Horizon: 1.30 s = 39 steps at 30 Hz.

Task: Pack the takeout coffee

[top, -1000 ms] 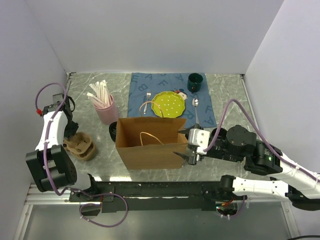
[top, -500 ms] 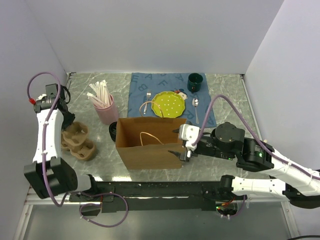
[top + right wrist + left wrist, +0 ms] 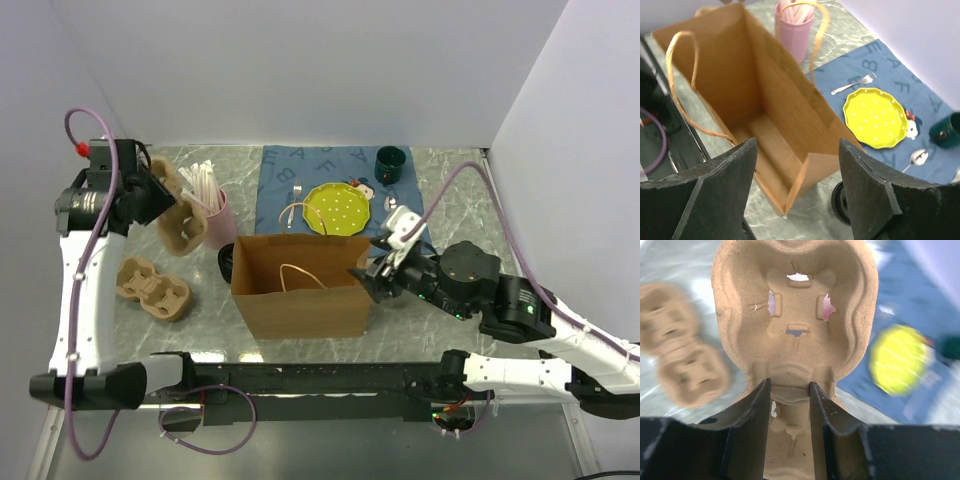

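1. Pale, bare walls [image 3: 300, 70] close in the left, back and right of a grey-green marbled tabletop [image 3: 455, 165].
2. At the far left, the left fingers [image 3: 752, 415] are clamped on the middle ridge of a brown cardboard cup carrier [image 3: 178, 218] and hold it tilted in the air, just beside the pink cup [image 3: 214, 228] of white straws [image 3: 198, 185].
3. Below it, a second carrier [image 3: 152, 288] lies flat on the tabletop.
4. The coffee cup [image 3: 225, 262] stands on the tabletop against the left side of the paper bag [image 3: 300, 300]. Only a dark sliver of it shows, and it is outside the bag.
5. The bag stands upright and open in the middle.
6. Behind the bag, a blue lettered placemat [image 3: 330, 165] carries a yellow-green plate [image 3: 338, 209], with a dark green mug [image 3: 390, 163] at the mat's far right corner.
7. The right fingers [image 3: 725, 195] are spread wide with nothing between them, at the bag's right rim.
8. A second ago the left arm was low over the two carriers at the left edge, and it has since risen with one of them.
9. The right fingers have moved back from the bag's near right corner toward the middle of its right rim. The bag has not moved.
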Available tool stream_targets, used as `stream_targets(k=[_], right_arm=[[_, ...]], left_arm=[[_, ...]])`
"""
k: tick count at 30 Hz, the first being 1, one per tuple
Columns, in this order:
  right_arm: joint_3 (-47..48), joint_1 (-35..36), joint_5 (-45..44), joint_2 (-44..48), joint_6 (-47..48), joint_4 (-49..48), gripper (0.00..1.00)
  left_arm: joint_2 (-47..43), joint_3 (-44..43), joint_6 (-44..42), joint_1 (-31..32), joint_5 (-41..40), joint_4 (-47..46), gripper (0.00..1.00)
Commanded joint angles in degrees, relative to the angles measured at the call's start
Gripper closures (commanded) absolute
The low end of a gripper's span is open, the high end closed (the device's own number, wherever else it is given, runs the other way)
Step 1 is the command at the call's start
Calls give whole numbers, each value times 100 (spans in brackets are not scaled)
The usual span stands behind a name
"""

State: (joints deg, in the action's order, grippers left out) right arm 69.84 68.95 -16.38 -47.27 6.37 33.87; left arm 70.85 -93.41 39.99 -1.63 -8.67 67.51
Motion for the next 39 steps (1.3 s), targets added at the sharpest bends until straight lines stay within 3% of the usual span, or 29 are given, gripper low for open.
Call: stream_targets(k=[1,5,9,22,27,39], right_arm=[[223,-48,-480,297,-620,-100,28],[275,-66,-804,332,-1110,164,28],[179,-92,-998,543,-1278,182,29],[152,-101,-1534,868,-1858,700,30],[513,-92,-1587,850,-1841,1227,30],[908,-101,-673,1114,-1156,1641,29]], left_arm=[[-623,-564,-245,391,962,-569,71],[-923,-758,-570,427,2095,-1080,71],[-1046,-1144,-1106,462,3105,-985,70],[-1064,-1390,-2248,1024,4205,-1319,71],[-1327,-1375,-2829,1024,5032,-1634,72],[-1592,-723,-2741,1024,6386,-3173,79]])
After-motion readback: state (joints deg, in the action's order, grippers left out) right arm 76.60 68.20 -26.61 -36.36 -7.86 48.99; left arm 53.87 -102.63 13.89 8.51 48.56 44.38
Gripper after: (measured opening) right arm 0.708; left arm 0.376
